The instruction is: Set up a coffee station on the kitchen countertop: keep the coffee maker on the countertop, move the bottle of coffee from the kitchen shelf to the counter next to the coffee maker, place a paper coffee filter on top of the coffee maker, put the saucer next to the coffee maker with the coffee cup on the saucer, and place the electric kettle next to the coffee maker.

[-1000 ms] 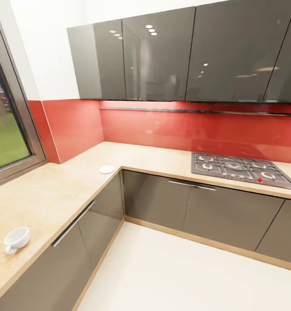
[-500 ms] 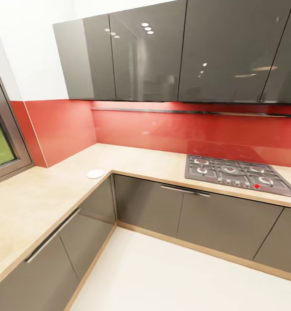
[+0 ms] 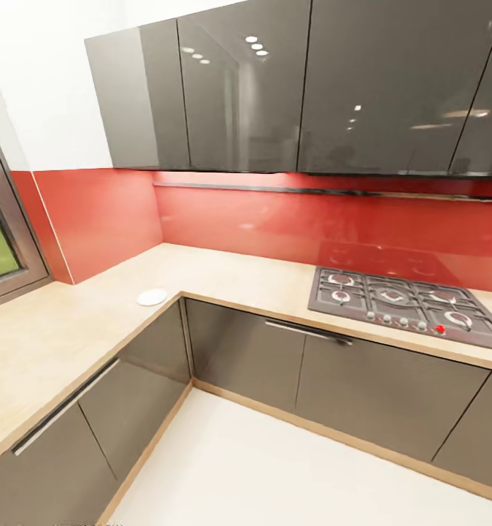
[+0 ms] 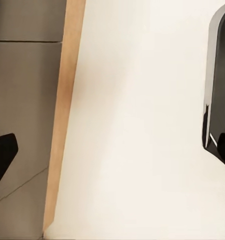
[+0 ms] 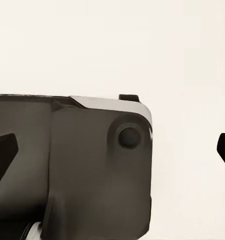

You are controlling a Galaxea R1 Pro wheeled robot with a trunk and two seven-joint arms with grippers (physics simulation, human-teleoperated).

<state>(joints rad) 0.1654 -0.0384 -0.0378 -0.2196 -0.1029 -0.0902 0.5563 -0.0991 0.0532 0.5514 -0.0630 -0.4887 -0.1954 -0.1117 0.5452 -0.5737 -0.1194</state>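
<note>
A window [image 3: 1, 241] sits at far left. The L-shaped tan countertop [image 3: 71, 332] carries the white saucer [image 3: 152, 297] near its inner corner. Farther right lies a gas hob [image 3: 403, 307]. Both wrist views look down at pale floor [image 4: 142, 125]: the left gripper [image 4: 112, 150] and right gripper [image 5: 112, 150] are spread apart, holding nothing.

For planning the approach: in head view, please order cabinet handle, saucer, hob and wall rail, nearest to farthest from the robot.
1. cabinet handle, lower left.
2. saucer, counter corner; hob, right: too close to call.
3. wall rail, back wall.
</note>
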